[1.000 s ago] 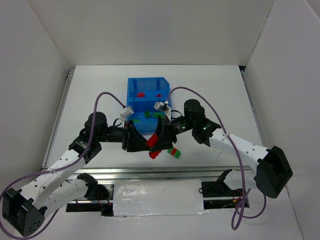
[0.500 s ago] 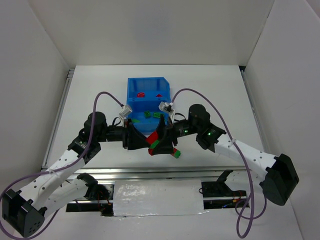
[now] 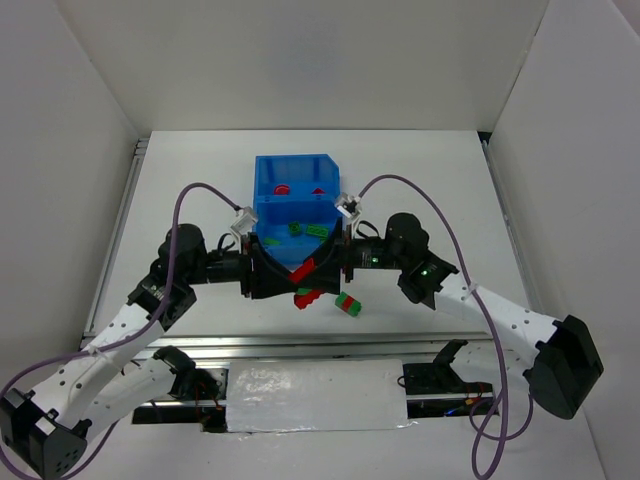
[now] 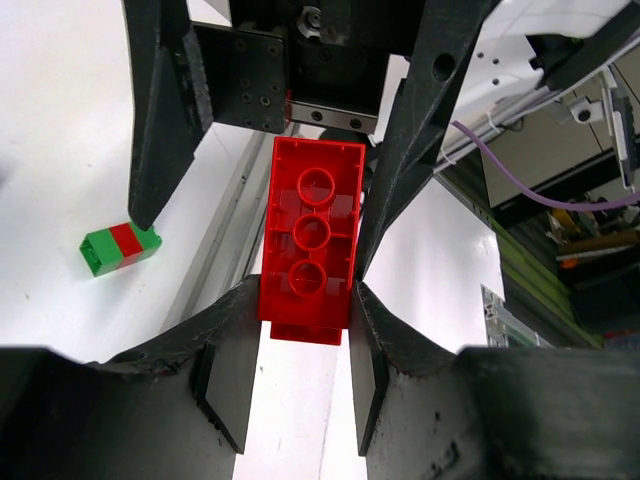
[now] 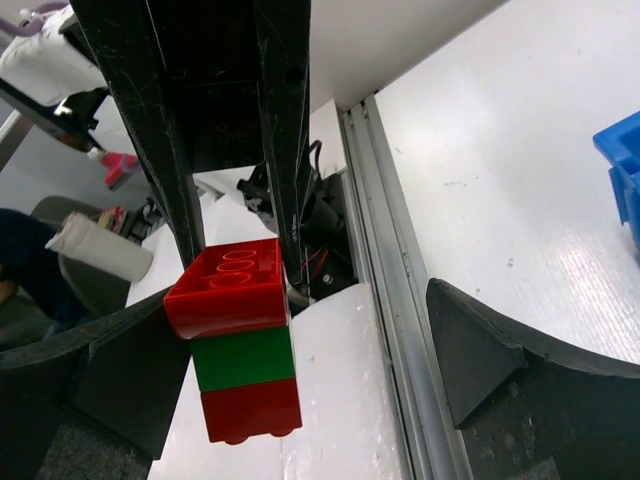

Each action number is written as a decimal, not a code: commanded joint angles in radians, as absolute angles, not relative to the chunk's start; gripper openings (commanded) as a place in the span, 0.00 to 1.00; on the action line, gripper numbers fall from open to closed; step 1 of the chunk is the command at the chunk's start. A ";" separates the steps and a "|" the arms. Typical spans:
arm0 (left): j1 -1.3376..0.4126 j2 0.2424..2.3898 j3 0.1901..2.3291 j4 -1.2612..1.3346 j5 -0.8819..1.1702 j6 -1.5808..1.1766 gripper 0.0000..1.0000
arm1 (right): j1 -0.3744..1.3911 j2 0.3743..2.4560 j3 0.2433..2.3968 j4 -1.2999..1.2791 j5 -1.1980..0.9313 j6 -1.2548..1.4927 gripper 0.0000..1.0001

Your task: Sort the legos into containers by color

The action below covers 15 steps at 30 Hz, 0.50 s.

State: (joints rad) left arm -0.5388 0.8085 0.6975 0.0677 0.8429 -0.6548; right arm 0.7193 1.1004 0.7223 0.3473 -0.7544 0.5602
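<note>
A red-green-red lego stack (image 3: 306, 283) hangs between both grippers, just in front of the blue bin (image 3: 268, 172). My left gripper (image 4: 305, 300) is shut on the stack's top red brick (image 4: 310, 225). My right gripper (image 5: 300, 300) is wide open around the stack (image 5: 245, 345), which lies against one of its fingers (image 5: 130, 385). The bin's far compartment holds red legos (image 3: 281, 189). Its near compartment holds green ones (image 3: 297, 228). A green-red-green stack (image 3: 348, 303) lies on the table to the right of the grippers and shows in the left wrist view (image 4: 120, 247).
A metal rail (image 3: 300, 345) runs along the table's front edge, with a white taped pad (image 3: 315, 395) below it. White walls enclose the table on three sides. The bin's corner (image 5: 625, 160) shows in the right wrist view.
Both grippers and the stack have shifted slightly towards the bin. The right arm's forearm has swung out to the right.
</note>
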 commanded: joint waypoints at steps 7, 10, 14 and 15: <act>-0.549 0.807 0.775 0.097 0.738 -0.638 0.00 | 0.621 1.005 0.661 0.554 -0.892 0.630 1.00; -0.548 0.811 0.830 0.012 0.642 -0.589 0.00 | 0.617 0.973 0.670 0.531 -0.867 0.644 1.00; -0.549 0.819 0.891 -0.060 0.580 -0.581 0.00 | 0.614 0.924 0.678 0.430 -0.769 0.621 1.00; -0.549 0.812 0.888 -0.031 0.583 -0.601 0.00 | 0.614 0.916 0.670 0.445 -0.773 0.624 1.00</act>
